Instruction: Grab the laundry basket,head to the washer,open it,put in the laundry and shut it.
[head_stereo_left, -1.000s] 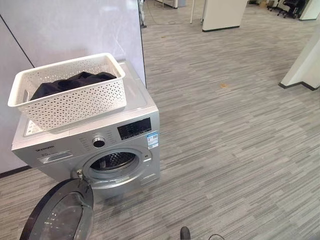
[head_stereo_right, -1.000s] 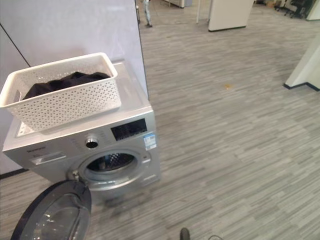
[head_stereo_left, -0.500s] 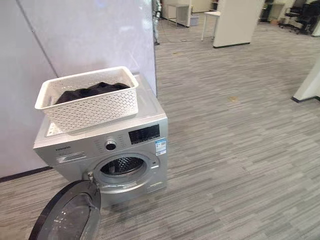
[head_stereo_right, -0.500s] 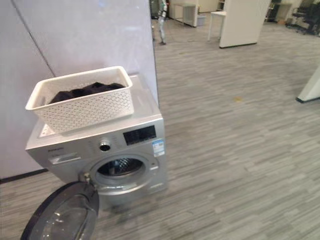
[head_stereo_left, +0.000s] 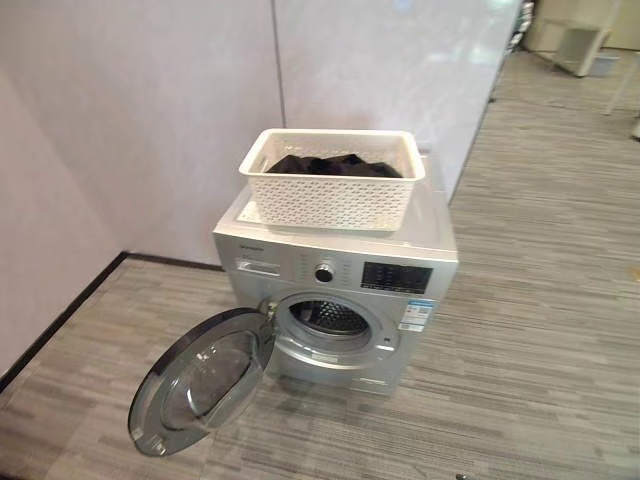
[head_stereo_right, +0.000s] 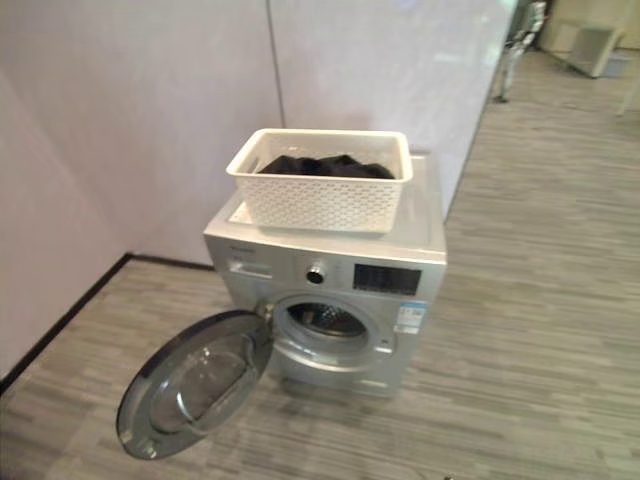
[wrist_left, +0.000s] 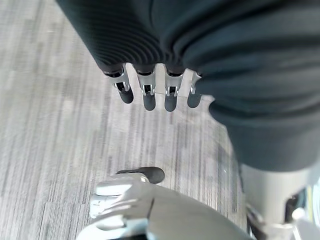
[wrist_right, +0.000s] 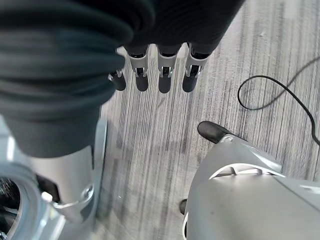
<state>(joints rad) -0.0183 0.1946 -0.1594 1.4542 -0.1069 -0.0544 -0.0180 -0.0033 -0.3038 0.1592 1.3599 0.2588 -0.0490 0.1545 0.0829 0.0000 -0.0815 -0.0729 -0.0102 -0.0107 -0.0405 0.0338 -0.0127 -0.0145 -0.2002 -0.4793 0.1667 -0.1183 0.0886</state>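
The left hand (wrist_left: 150, 92) hangs down over the floor (wrist_left: 55, 125) with fingers straight and relaxed, holding nothing; the right hand (wrist_right: 155, 75) hangs the same way, empty. Both are well apart from the laundry basket (head_stereo_left: 335, 190), which sits on top of the washer (head_stereo_left: 340, 290) with dark laundry (head_stereo_left: 325, 164) inside. The door (head_stereo_left: 205, 375) stands swung wide, the drum (head_stereo_left: 325, 318) exposed. Likely risks: the low open door could be bumped on approach, the basket could be nudged off the washer's top, or cloth could drape over the drum's rim and stop the door shutting. The panel's print and sticker are too small to read
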